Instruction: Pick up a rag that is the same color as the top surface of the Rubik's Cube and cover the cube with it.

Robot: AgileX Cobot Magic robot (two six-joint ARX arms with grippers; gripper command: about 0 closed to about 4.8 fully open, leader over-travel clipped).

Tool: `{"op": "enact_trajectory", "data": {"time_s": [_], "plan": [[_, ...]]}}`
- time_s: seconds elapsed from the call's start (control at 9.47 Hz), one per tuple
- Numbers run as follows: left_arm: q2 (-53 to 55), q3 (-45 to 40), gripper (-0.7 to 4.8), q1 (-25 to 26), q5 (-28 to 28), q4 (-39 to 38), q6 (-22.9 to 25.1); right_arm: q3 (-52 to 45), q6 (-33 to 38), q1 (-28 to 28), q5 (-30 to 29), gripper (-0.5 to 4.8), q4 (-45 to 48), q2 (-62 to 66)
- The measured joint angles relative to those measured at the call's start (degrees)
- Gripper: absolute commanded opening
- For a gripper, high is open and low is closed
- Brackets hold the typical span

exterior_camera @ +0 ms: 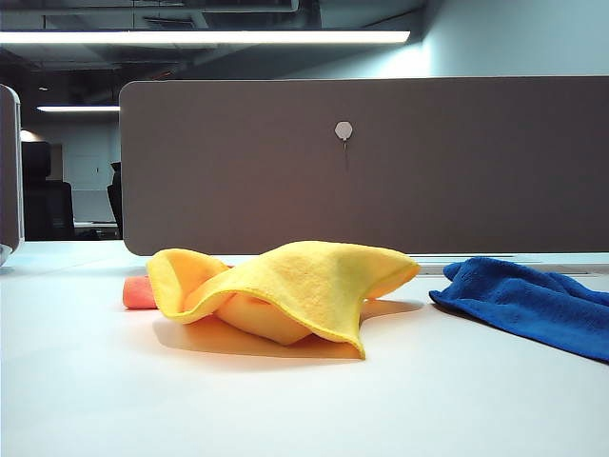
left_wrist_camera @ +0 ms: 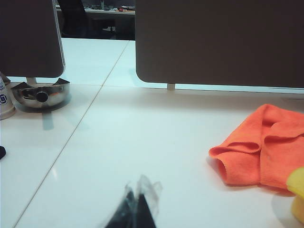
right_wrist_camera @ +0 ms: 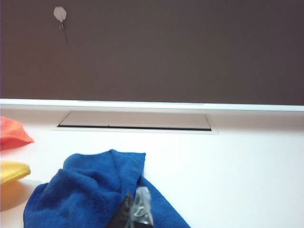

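yellow rag (exterior_camera: 295, 286) draped centre, blue cloth (exterior_camera: 533, 305) right, both tools (left_wrist_camera: 135, 209) (right_wrist_camera: 135, 213) closed

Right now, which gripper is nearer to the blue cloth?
The right. The right gripper, shut, hangs at the blue cloth, its tips over the near folds. The left gripper, also shut, sits over bare table, with the orange cloth to its side and no blue cloth in its view.

My right pincer (right_wrist_camera: 135, 213), closed, above blue cloth (right_wrist_camera: 90, 190) on white tabletop (right_wrist_camera: 237, 171); orange cloth (right_wrist_camera: 12, 133) and yellow rag (right_wrist_camera: 12, 171) nearby.
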Motion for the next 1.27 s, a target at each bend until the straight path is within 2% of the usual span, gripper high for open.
{"op": "enact_trajectory", "data": {"time_s": [0.53,0.74,1.27], "plan": [[0.0,0.0,-0.05,0.0,0.0,0.0,-0.2,0.0,0.0,0.0,-0.2,-0.05,-1.9,0.0],[0.0,0.0,-0.06,0.0,0.0,0.0,-0.2,0.0,0.0,0.0,-3.1,-0.05,-3.2,0.0],[0.0,0.0,-0.06,0.0,0.0,-0.2,-0.2,0.0,0.0,0.0,-3.5,-0.05,-3.0,0.0]]}}
